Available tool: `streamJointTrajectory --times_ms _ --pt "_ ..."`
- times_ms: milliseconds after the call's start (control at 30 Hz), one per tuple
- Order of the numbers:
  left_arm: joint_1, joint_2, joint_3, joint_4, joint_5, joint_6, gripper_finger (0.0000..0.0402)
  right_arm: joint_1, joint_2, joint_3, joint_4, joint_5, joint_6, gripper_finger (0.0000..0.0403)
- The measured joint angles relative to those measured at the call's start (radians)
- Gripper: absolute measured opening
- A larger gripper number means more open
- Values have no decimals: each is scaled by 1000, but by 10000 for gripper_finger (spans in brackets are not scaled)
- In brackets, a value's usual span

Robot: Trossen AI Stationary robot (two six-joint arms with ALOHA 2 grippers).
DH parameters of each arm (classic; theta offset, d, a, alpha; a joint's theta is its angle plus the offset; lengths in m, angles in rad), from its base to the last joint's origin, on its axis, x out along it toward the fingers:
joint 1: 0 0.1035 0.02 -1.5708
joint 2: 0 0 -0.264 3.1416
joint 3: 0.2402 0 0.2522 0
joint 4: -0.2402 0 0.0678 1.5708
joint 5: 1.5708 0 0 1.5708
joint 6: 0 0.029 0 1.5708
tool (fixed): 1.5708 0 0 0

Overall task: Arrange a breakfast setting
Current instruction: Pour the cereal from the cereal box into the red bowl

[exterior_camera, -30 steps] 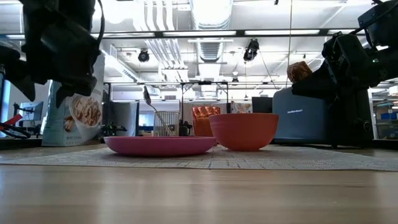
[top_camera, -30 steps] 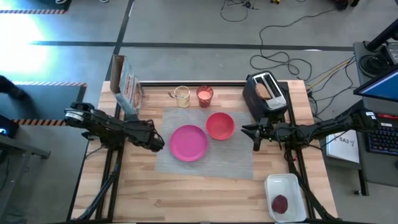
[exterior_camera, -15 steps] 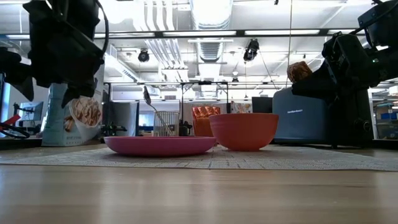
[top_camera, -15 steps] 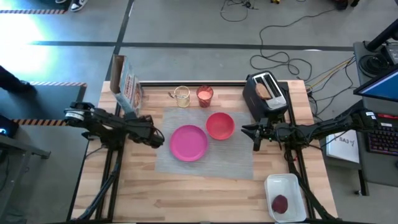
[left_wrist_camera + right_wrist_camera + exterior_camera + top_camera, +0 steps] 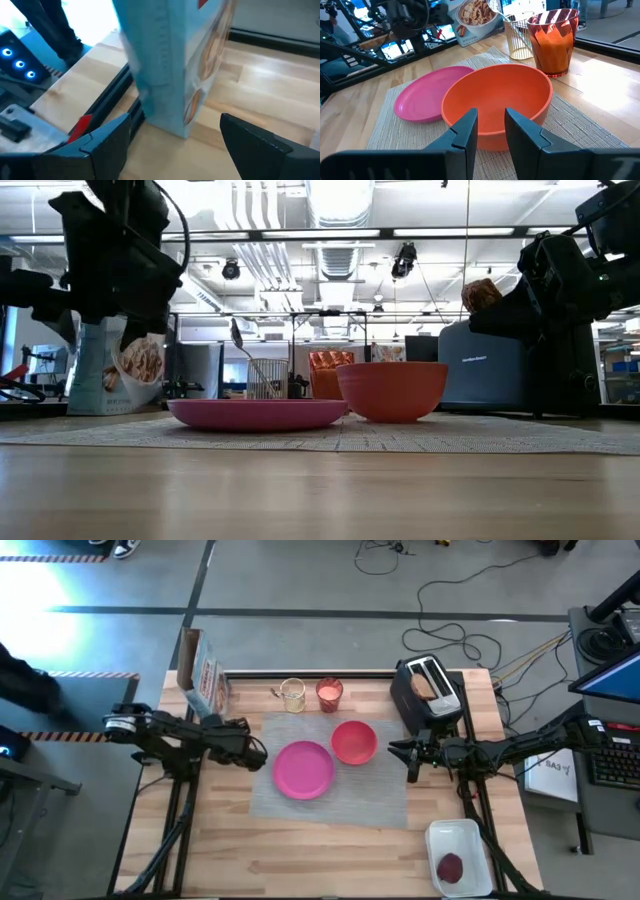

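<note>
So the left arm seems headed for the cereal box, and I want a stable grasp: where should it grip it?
Grip the cereal box across its narrow side panels, low to mid height, approaching level from the table's middle. It stands upright, its narrow edge facing the open left gripper, so the fingers can probably straddle it.

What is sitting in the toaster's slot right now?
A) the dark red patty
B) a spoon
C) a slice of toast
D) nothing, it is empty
C: a toast slice pokes out of the black toaster at the table's far right, and the low view shows it sticking up above the toaster too.
</note>
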Motion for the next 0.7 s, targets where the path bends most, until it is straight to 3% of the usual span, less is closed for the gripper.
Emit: streamJointTrajectory --times_ms 433,700 --pt "122 0 -2 27 -58 77 288 0 0 0 0 0 0 86" --pt "203 0 -3 261 -95 322 288 0 0 0 0 0 0 86"
